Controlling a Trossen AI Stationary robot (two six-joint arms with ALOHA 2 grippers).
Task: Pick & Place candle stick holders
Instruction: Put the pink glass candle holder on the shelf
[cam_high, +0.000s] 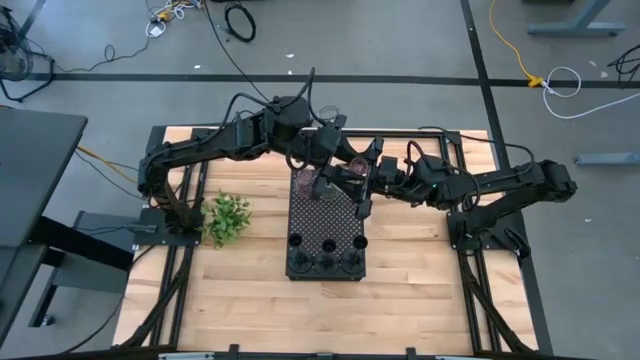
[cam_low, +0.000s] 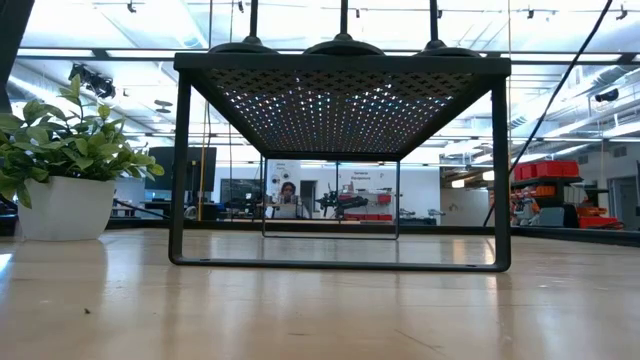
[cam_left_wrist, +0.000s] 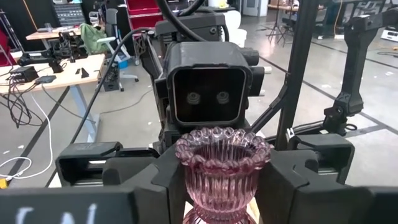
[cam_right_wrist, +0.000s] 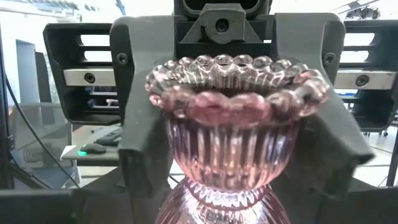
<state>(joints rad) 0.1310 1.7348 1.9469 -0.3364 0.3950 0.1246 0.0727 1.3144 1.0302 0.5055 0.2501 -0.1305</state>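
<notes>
Candle stick holders sat on or above the tray: the table (cam_high: 420, 290) lay bare to the tray's right and along its near edge. The tray (cam_high: 325, 215) stood mid-table, with a plant (cam_high: 228, 218) near its left side. Three sticks (cam_high: 327, 262) lined its near edge. Over its far end both arms met. The left gripper (cam_right_wrist: 235, 93) had its fingers (cam_right_wrist: 140, 124) clamped partway closed around a pink cup (cam_left_wrist: 222, 165). The right gripper (cam_high: 362, 178) faced it at the cup; whether it gripped, I couldn't tell.
</notes>
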